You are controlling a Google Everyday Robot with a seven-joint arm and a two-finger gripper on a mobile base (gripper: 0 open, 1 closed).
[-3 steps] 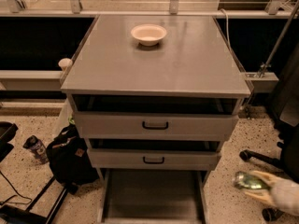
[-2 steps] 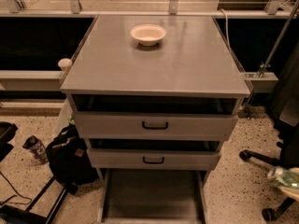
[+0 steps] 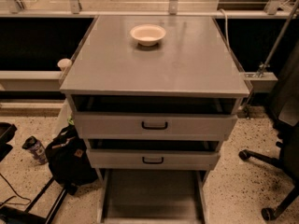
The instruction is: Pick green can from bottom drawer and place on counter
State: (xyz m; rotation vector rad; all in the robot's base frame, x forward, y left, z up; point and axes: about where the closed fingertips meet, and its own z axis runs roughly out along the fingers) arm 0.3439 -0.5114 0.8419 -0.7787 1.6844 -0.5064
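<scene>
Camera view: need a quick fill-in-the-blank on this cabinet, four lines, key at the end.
1. The bottom drawer is pulled ____.
2. Each of the two drawer fronts above it has a ____ handle.
3. The bowl on the counter is ____ in colour.
4. The claw and the green can are both out of ____.
Missing words: open; black; white; view.

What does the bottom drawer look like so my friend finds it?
Start at the big grey counter. Lowest under it, near the ground, is the bottom drawer, with no gripper in view. Unlike the two handled drawer fronts above, it is pulled out, showing its flat floor.
</scene>
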